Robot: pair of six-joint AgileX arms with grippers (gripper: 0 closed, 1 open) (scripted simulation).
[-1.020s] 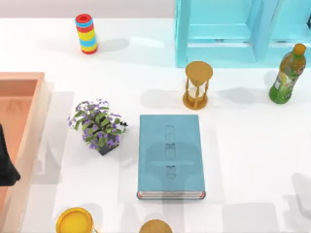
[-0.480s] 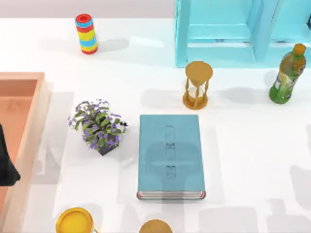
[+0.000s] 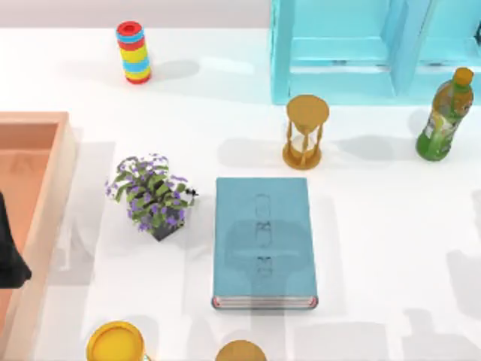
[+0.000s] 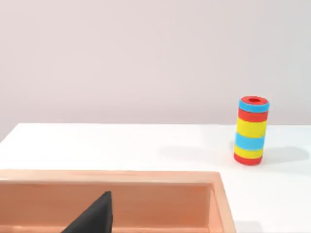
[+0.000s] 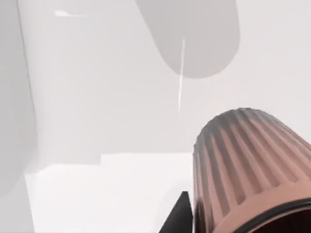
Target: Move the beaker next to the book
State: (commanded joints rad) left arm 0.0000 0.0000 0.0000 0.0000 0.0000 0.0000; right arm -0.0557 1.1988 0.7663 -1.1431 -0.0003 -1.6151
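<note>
The beaker is a pinkish-brown ribbed cylinder with a dark inside, seen close up in the right wrist view, in the air above the white table. My right gripper is shut on it, with one dark finger against its side. The teal-blue book lies flat at the table's middle in the top view. My left arm stays parked at the left edge over the wooden tray, and its dark fingertip shows in the left wrist view.
A wooden tray lies at the left and a potted plant just left of the book. A golden hourglass stands behind the book, with a green bottle and a cyan shelf at the back right. A striped ring stack stands at the back left. A yellow cup and a golden-brown round top are at the front edge.
The grey shadows on the near right part of the table have shifted a little. The book and the other things on the table have not moved, nor has the left arm.
</note>
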